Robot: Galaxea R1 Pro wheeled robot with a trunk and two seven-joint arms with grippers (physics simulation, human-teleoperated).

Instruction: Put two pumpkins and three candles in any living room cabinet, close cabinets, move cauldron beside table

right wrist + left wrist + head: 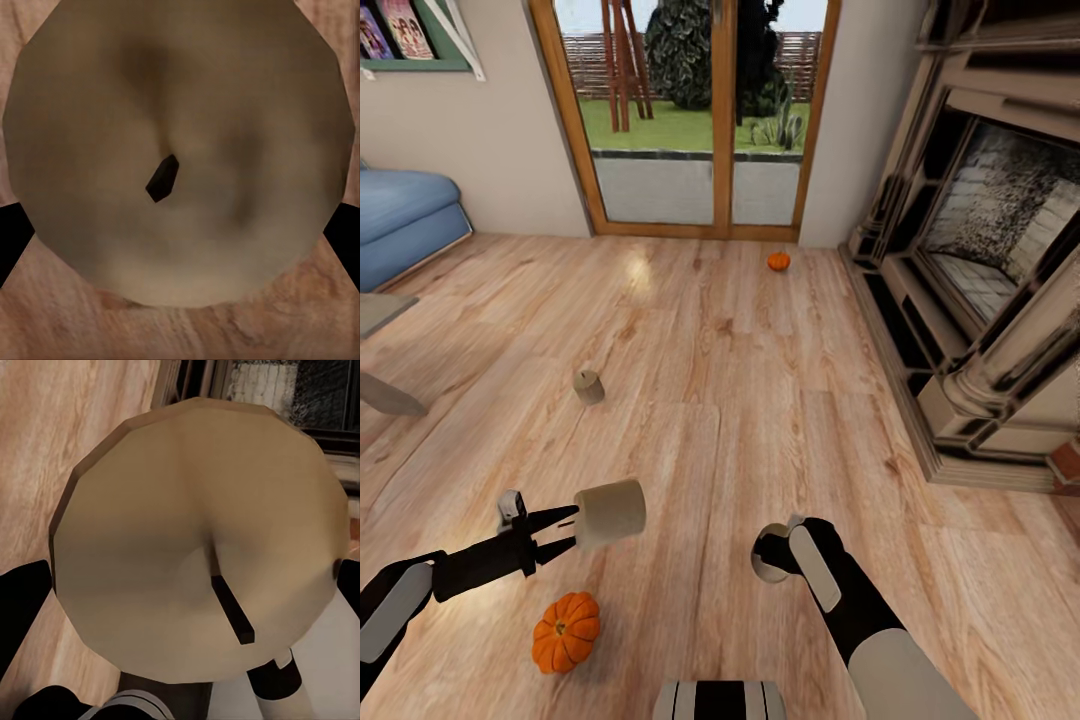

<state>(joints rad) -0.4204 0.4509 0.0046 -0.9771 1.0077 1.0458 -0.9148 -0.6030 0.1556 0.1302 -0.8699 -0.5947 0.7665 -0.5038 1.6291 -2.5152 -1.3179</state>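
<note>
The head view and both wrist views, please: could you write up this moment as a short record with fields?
setting: living room, wood floor, fireplace, glass door
left gripper: shut on a candle, held above the floor
right gripper: closed around a second candle, seen end-on with its dark wick
third candle: standing on the floor ahead
near pumpkin: on the floor below the left arm
far pumpkin: on the floor by the door
</note>
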